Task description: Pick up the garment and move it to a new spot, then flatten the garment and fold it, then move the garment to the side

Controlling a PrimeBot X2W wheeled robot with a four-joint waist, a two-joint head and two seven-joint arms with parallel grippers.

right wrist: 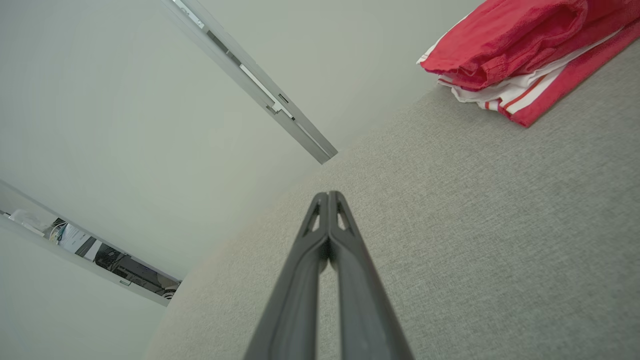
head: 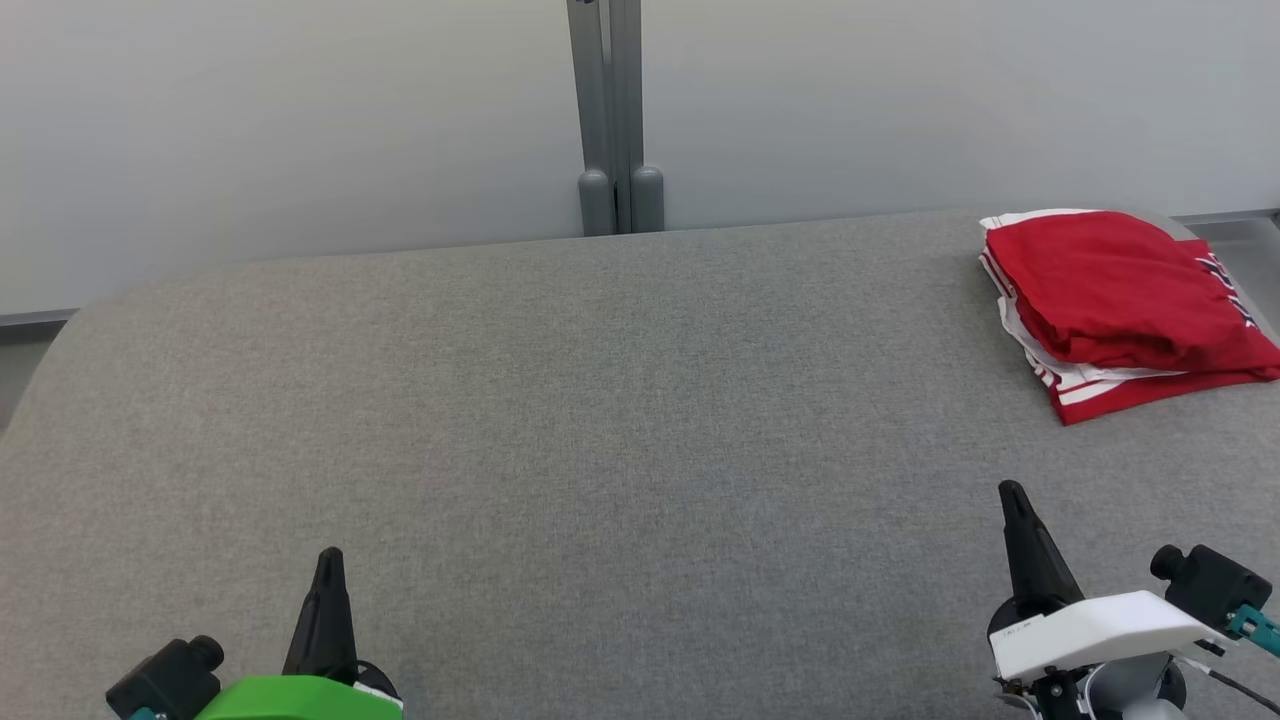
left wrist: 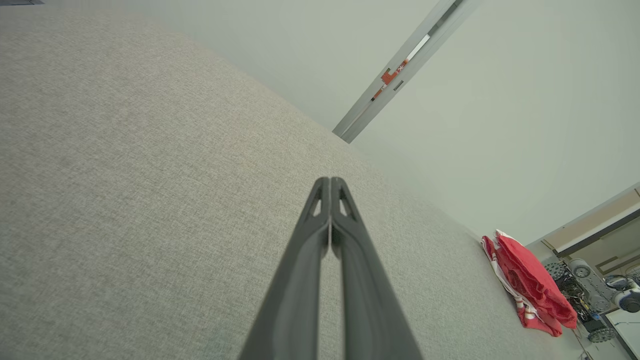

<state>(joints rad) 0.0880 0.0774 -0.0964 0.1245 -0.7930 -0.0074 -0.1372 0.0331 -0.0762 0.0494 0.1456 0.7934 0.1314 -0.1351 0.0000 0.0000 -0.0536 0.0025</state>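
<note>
Both our grippers, left [head: 328, 560] and right [head: 1012, 495], rest closed and empty at the near edge of the table [head: 600, 400]. Our garment [head: 1120, 300] lies folded at the far right corner, well apart, apparently already set aside.

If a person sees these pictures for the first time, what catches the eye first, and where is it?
The red garment with white stripes stands out first: it lies folded at the far right corner of the grey table. Next come the two dark grippers near the bottom edge of the head view, the left gripper and the right gripper, both shut and holding nothing, apart from the garment.
</note>
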